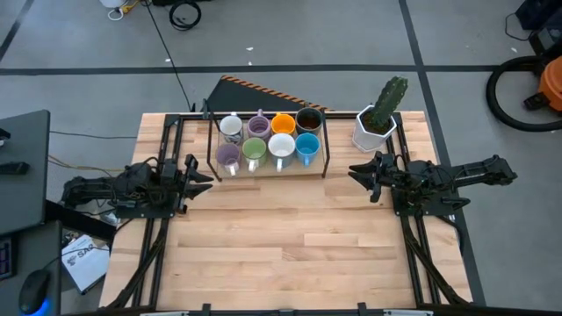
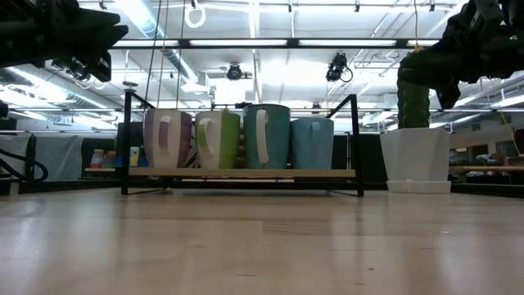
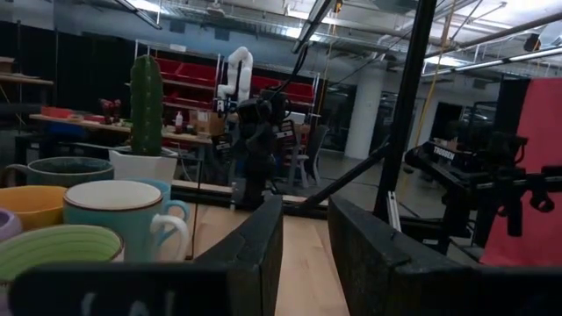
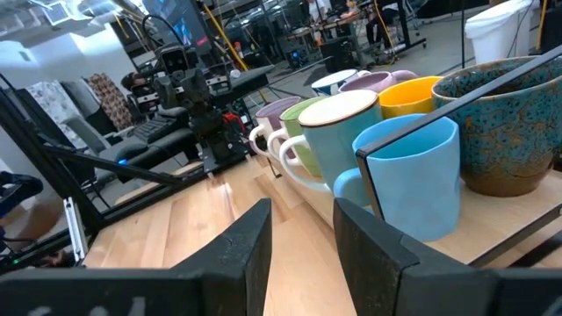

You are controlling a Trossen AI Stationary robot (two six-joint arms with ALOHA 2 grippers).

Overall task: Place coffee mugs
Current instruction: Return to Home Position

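Note:
Eight mugs stand upright in two rows on a black-framed rack's wooden shelf (image 1: 270,172) at the table's far middle. The far row holds a white mug (image 1: 231,125), a purple mug (image 1: 258,125), an orange mug (image 1: 283,124) and a dark brown mug (image 1: 308,118). The near row holds a purple mug (image 1: 227,156), a green mug (image 1: 254,149), a white mug (image 1: 281,146) and a blue mug (image 1: 306,145). My left gripper (image 1: 205,175) is open and empty to the left of the rack. My right gripper (image 1: 355,171) is open and empty to its right.
A white faceted pot with a green cactus (image 1: 376,125) stands at the table's far right, just beyond my right gripper. The near half of the wooden table (image 1: 290,254) lies bare between the two arms. Black frame rails run along both side edges.

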